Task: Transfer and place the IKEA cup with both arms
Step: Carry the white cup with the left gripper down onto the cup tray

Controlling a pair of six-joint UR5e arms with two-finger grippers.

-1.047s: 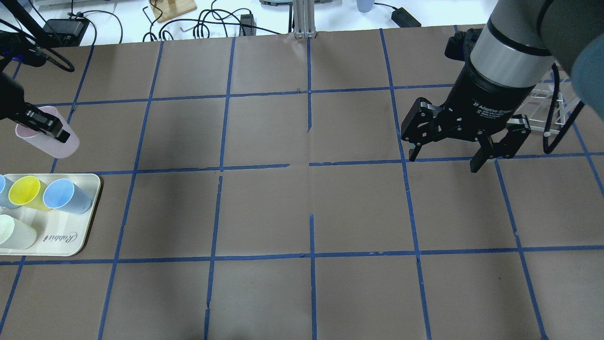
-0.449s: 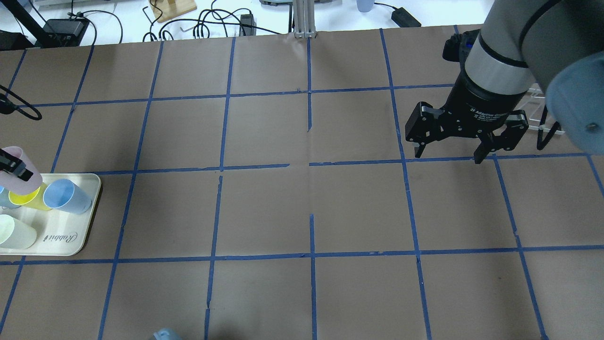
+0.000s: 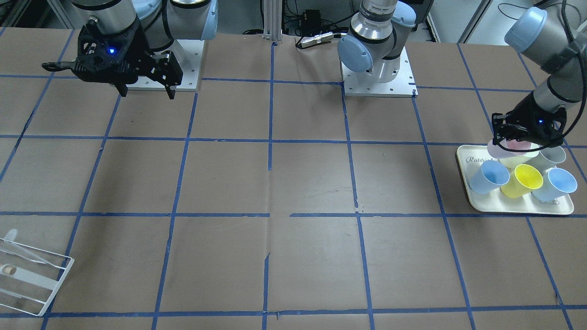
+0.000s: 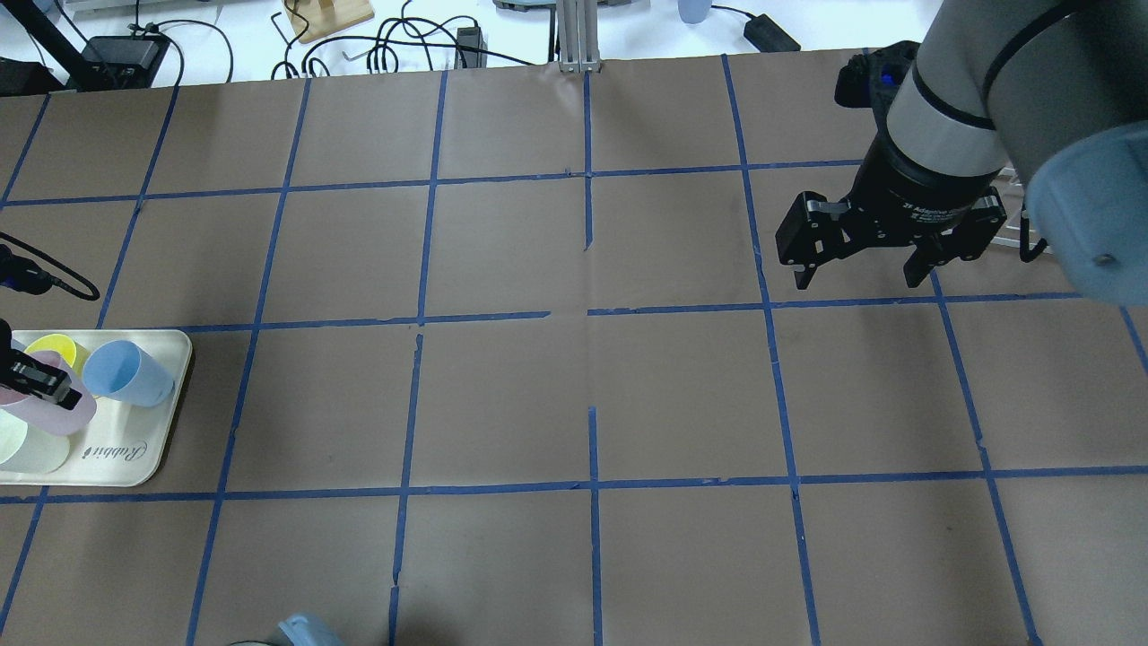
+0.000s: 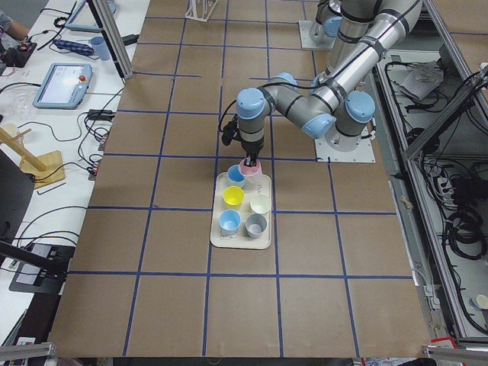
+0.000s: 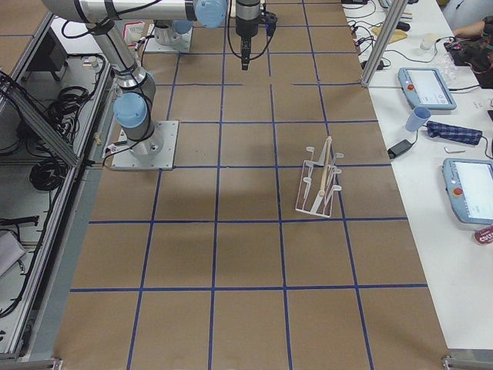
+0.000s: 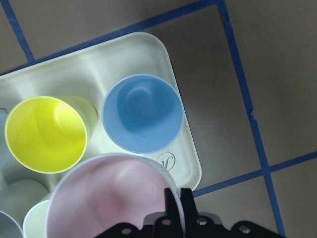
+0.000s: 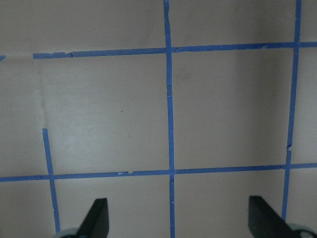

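The pale pink IKEA cup (image 4: 63, 414) hangs tilted over the cream tray (image 4: 134, 458), above its near-left cups. My left gripper (image 4: 34, 380) is shut on the cup's rim, one finger inside and one outside, as the left wrist view shows with the cup (image 7: 109, 198) and fingers (image 7: 172, 206). The cup also shows in the front view (image 3: 518, 145) under the left gripper (image 3: 523, 130), and in the left view (image 5: 250, 165). I cannot tell whether it touches the cup below. My right gripper (image 4: 861, 274) is open and empty above the table's right side, and also shows in the front view (image 3: 146, 91).
The tray (image 3: 518, 207) holds a yellow cup (image 3: 525, 178), two light blue cups (image 3: 490, 176) (image 3: 557, 183), a grey cup (image 3: 552, 156) and a cream cup (image 3: 513, 160). A clear wire rack (image 3: 27, 275) lies at the far right end. Cables and gear sit beyond the far edge.
My left gripper has carried the pink cup from the bare table beyond the tray back to over the tray's cups. The right gripper has drawn back a little, still open.
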